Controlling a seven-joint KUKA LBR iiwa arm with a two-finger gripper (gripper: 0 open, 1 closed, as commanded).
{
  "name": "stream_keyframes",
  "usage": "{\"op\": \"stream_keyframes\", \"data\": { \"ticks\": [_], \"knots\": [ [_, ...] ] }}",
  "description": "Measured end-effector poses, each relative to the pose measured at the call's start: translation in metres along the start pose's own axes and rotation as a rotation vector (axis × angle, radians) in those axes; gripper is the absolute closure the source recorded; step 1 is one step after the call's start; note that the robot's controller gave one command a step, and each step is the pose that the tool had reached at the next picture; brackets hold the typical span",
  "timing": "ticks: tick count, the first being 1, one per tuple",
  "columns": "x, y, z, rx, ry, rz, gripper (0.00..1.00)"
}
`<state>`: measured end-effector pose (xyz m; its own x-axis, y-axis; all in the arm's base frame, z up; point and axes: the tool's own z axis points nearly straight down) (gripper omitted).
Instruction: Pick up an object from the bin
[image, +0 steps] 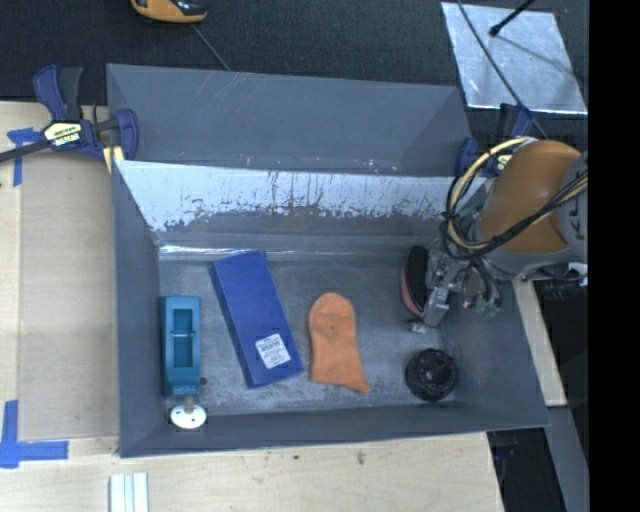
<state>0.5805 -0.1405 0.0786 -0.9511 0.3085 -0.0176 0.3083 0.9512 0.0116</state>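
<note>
Though open or closed unclear, fingers (430, 316) in grey bin (135, 300) — beside black puck (431, 374), orange cloth (335, 342), blue box (255, 318).

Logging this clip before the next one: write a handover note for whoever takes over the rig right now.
Gripper: low at the right end of the bin, nothing visibly held.
Nearest things: red-and-black item right beside it, black round item nearer the front wall.
Others on the floor: orange cloth mid-bin, dark blue flat box, light blue tool and white disc at the left.
Done: arm is down in the bin.
Left: grasp one thing and lift it out.
</note>
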Motion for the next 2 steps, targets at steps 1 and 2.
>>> {"op": "stream_keyframes", "data": {
  "ticks": [1,2],
  "knots": [
    [0.0,0.0,0.0,0.0,0.0,0.0,1.0],
    [0.025,-0.009,-0.172,0.011,0.008,-0.015,1.0]
  ]
}}
